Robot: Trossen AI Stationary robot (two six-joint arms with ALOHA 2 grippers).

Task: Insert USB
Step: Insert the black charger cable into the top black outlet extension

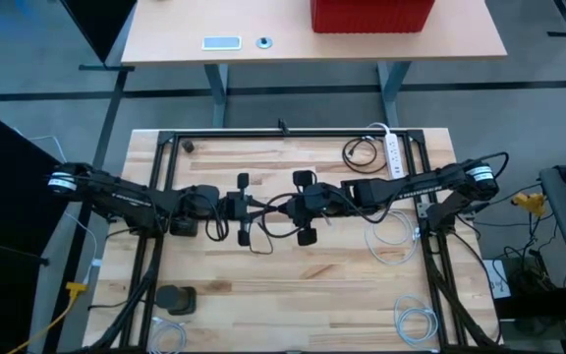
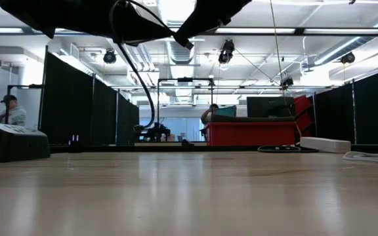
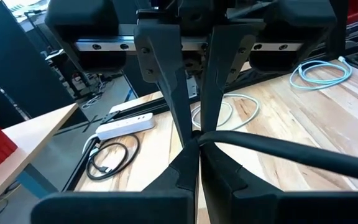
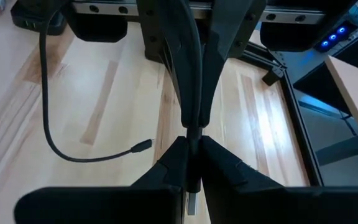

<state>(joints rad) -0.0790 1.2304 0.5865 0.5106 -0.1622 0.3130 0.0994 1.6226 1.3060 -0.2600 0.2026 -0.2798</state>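
Over the middle of the wooden table (image 1: pixel 293 295), both arms are meeting above the surface. The left gripper (image 3: pixel 194 140) is clamping shut on a black cable (image 3: pixel 278 149), pinched right at the fingertips, with the cord running off to one side. The right gripper (image 4: pixel 192 140) is closing on a thin black plug body, whose metal USB tip (image 4: pixel 192 202) is poking out past the fingers. In the overhead view the two grippers are facing each other near table centre, left gripper (image 1: pixel 232 207) and right gripper (image 1: pixel 308 203), with the black cable looping between and under them. I can't tell from any view whether the left side is holding the socket end or just cord; the port itself is not showing. A loose cable end (image 4: pixel 143 145) is hanging in the air below the grippers, apart from both grips. A white power strip (image 1: pixel 394 154) and coiled black cable (image 1: pixel 361 150) are sitting at the far right corner, untouched. For the step in hand, my read: alignment is everything. Keep both grips firm, bring the plug tip square to the port axis, check orientation of the flat connector first, then advance slowly and straight. Any yaw or twist risks jamming or the cord slipping through the left fingers. Stop pushing if it's resisting.
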